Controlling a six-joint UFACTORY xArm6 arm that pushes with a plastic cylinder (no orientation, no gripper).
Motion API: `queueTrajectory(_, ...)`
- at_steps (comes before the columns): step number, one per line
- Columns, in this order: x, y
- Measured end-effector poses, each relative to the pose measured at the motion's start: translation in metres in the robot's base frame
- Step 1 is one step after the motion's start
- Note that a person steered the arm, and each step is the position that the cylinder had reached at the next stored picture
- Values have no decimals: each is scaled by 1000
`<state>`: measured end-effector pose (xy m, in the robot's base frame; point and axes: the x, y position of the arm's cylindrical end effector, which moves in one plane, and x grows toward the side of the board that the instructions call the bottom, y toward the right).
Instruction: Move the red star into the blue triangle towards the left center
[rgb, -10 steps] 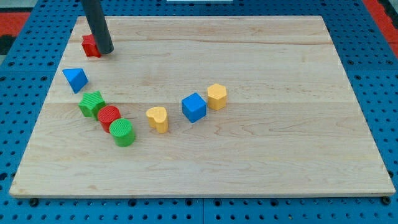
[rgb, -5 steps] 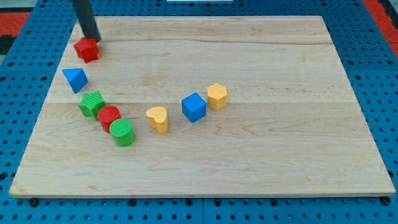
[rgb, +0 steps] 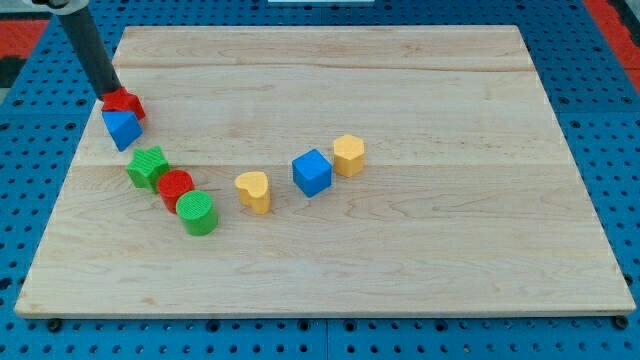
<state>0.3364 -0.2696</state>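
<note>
The red star lies at the board's left edge, touching the top of the blue triangle just below it. My tip rests against the red star's upper left side, with the dark rod slanting up toward the view's top left. The star is partly hidden behind the rod's end and the triangle.
Below the triangle a chain runs down and right: a green star, a red cylinder, a green cylinder. A yellow heart, a blue cube and a yellow hexagon lie near the middle. The wooden board sits on a blue pegboard.
My tip has swept from right of the red star over its top to its upper left, pushing the star down and left until it touches the blue triangle. Other blocks have not moved.
</note>
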Motion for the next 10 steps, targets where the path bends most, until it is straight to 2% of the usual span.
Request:
queueTrajectory(3,29,-8)
queueTrajectory(6,28,0)
queueTrajectory(8,49,7)
queueTrajectory(10,47,15)
